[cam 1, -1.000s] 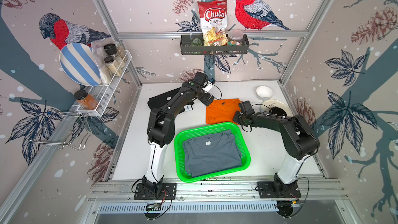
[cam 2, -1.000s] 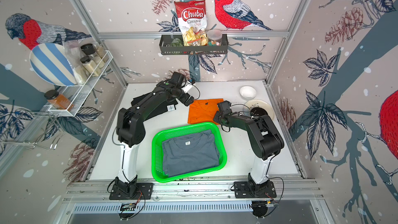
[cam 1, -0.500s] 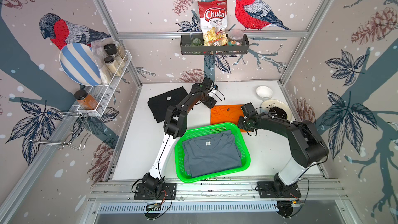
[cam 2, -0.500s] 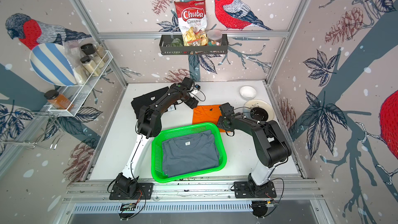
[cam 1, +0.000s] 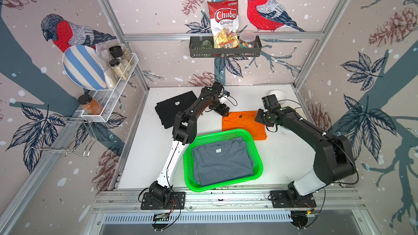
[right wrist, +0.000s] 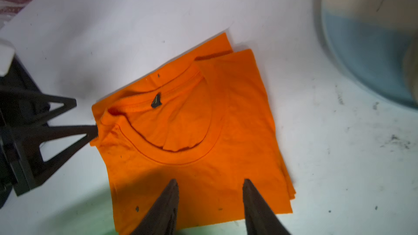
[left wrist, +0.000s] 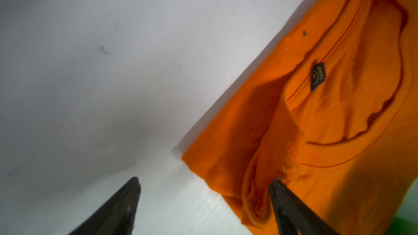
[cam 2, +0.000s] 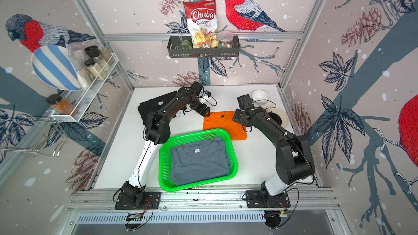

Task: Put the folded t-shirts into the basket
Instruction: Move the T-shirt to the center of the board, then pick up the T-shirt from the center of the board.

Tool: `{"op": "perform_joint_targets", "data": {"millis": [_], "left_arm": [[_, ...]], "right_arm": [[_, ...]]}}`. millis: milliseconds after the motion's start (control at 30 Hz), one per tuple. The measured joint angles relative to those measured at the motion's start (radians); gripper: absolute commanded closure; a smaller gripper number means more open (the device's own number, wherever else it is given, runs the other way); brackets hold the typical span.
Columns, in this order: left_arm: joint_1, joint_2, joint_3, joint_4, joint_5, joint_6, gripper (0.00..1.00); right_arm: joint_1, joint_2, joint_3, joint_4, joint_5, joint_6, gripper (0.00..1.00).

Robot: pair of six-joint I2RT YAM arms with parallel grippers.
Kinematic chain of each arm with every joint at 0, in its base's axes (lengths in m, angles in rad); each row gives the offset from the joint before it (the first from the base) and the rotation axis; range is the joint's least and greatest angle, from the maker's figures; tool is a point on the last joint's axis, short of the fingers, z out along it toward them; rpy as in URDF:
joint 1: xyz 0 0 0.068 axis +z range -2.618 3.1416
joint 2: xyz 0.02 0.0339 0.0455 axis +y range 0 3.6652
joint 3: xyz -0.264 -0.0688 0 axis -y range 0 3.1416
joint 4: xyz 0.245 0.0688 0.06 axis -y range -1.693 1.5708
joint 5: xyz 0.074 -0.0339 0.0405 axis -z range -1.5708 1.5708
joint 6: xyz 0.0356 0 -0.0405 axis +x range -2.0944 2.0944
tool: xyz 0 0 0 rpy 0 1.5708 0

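Left gripper [left wrist: 204, 180] is spread wide, one finger touching a corner of the orange shirt [right wrist: 203, 143]; right gripper [right wrist: 210, 180] is parted above it, empty.

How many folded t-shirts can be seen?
3. The grey-blue t-shirt lies in the green basket; the orange t-shirt on the table behind it; the black t-shirt farther back, partly hidden by the left arm.

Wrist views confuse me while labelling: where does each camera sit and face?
Top views: high over the bases, looking down at the table; left arm, right arm whole.
Left wrist: on its arm, facing the orange shirt corner; open left tool shows.
Right wrist: on its arm, above that shirt; open right tool shows.
Both wrists share the shirt.
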Motion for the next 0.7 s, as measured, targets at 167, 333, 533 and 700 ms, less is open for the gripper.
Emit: {"op": "perform_joint_targets", "data": {"millis": [167,333,533,700], "left_arm": [[0.009,-0.003,-0.033,-0.002,0.048,-0.077,0.13],[0.041,-0.027,-0.084,0.011,0.084,-0.144,0.10],[0.058,-0.074,-0.127,0.035,0.167,-0.179,0.02],[0.057,-0.103,-0.167,0.073,0.208,-0.181,0.02]], "right_arm": [[-0.102,0.060,0.063,-0.002,-0.037,-0.041,0.47],[-0.160,0.115,0.077,-0.002,-0.068,-0.067,0.47],[-0.186,0.163,0.079,-0.002,-0.101,-0.082,0.46],[-0.192,0.216,0.113,-0.008,-0.126,-0.107,0.39]]}}
